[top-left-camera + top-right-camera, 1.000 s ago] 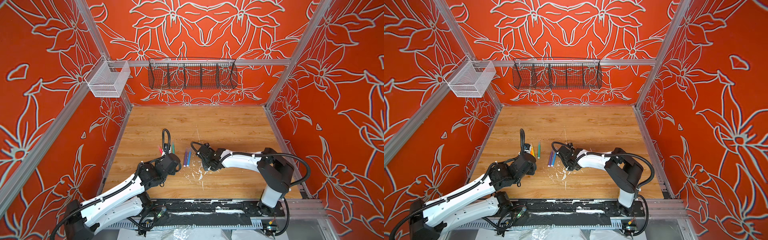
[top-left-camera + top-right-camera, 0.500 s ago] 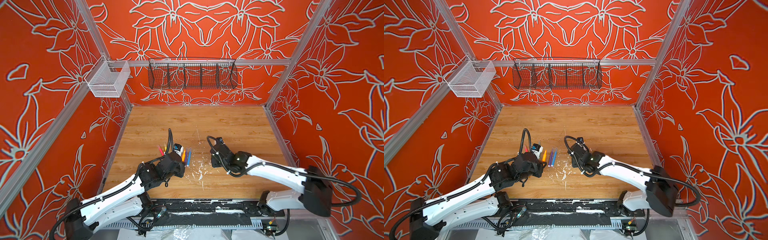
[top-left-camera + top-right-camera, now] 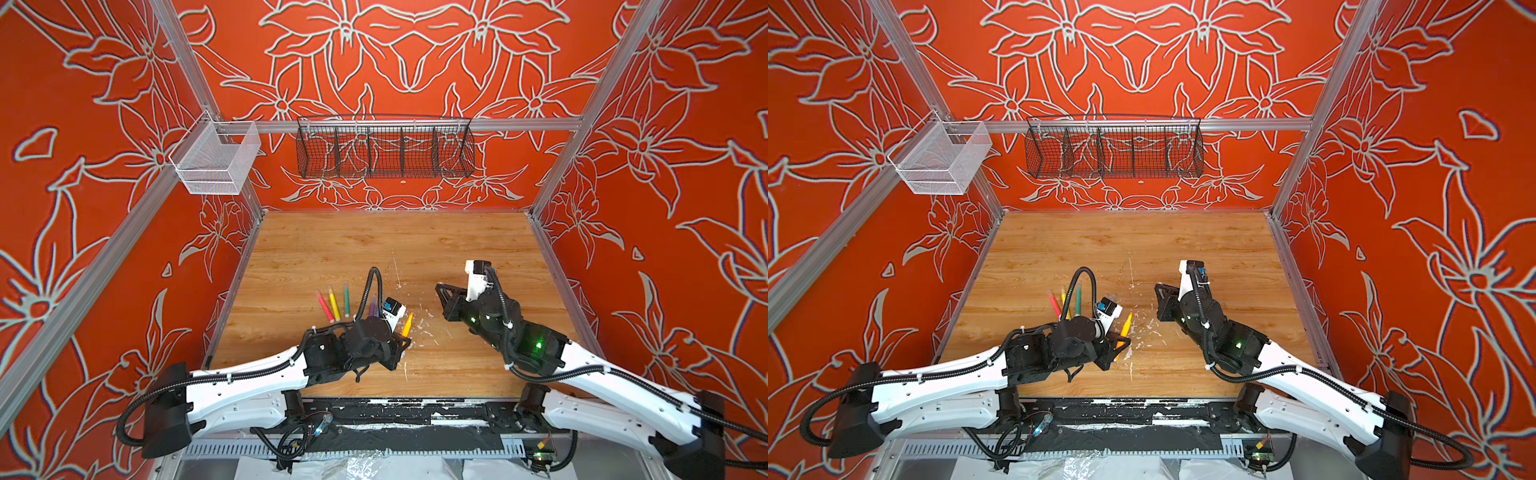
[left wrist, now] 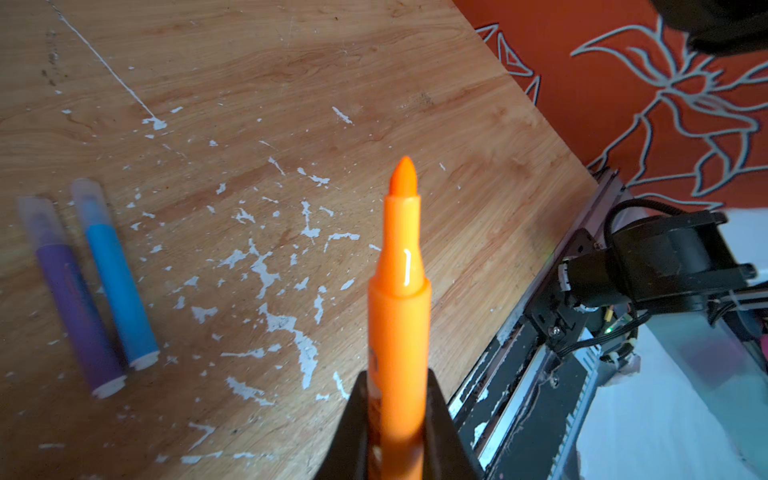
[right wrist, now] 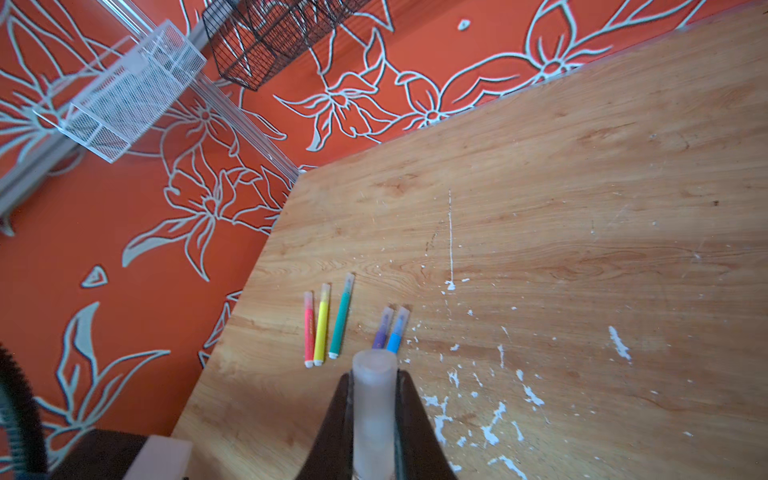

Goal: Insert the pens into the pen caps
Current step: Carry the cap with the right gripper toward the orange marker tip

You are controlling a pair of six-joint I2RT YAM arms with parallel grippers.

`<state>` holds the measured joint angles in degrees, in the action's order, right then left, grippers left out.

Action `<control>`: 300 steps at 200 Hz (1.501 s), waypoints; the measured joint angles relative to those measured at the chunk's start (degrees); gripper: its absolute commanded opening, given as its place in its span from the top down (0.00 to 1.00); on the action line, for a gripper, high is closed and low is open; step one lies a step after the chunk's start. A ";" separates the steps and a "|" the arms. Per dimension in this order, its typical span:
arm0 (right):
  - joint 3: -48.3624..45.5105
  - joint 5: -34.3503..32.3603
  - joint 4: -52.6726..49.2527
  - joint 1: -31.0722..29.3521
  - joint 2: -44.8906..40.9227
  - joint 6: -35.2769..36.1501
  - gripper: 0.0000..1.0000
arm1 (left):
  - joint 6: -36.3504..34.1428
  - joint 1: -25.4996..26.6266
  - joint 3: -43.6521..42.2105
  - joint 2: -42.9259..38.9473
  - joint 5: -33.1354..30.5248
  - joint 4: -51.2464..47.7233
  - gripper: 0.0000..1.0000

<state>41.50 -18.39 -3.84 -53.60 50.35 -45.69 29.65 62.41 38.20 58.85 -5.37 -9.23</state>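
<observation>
R tool, tight on clear cap, now farther right; L tool tight on orange pen, raised.

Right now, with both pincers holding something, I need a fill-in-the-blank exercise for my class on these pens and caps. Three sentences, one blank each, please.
1. The left pincer grips a pen whose colour is ____.
2. The right pincer holds a clear cap, and on the table lie ____ other pens.
3. The yellow pen lies between the pink pen and the ____ one.

Missing words: orange; five; green.
</observation>
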 measured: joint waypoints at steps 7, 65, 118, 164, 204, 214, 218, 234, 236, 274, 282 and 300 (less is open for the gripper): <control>-0.46 0.68 1.77 0.02 0.22 -0.57 0.89 | 0.20 0.02 0.00 0.35 -0.02 0.72 1.00; -2.56 5.49 10.80 0.00 3.56 -4.72 0.92 | 1.90 0.13 1.62 2.49 -1.18 2.73 1.00; -3.87 7.04 13.99 -0.11 3.85 -6.93 0.92 | 2.56 0.13 1.88 2.49 -2.75 3.06 1.00; -4.31 8.46 15.43 -0.44 5.07 -7.91 0.92 | 2.56 0.13 1.90 2.56 -4.04 3.06 1.00; -4.33 9.40 16.20 -0.87 6.75 -8.61 0.93 | 2.54 0.17 2.51 3.10 -4.74 2.99 1.00; -4.35 9.46 16.50 -0.98 6.95 -8.68 0.93 | 2.54 0.17 2.62 3.15 -4.98 3.02 1.00; -4.35 9.46 16.55 -1.07 6.99 -8.72 0.93 | 2.54 0.17 2.64 3.17 -5.05 3.06 1.00; -4.42 9.49 16.61 -1.36 7.13 -8.87 0.93 | 2.56 0.17 2.64 3.21 -5.33 3.06 1.00; -4.42 9.49 16.61 -1.40 7.15 -8.87 0.93 | 2.54 0.17 2.64 3.23 -5.38 3.06 1.00; -5.27 9.51 17.03 -1.90 7.34 -9.22 0.93 | 2.54 0.17 2.64 3.69 -6.05 3.06 1.00; -5.44 9.51 17.03 -2.01 7.34 -9.29 0.93 | 2.54 0.17 2.64 3.76 -6.14 3.08 1.00; -5.95 9.49 17.31 -2.34 7.32 -9.49 0.93 | 2.51 0.17 2.64 3.80 -6.25 3.04 1.00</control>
<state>35.55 -8.91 13.47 -55.94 57.67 -55.18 32.16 62.59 40.84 62.65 -11.62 -6.20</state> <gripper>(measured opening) 0.169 0.152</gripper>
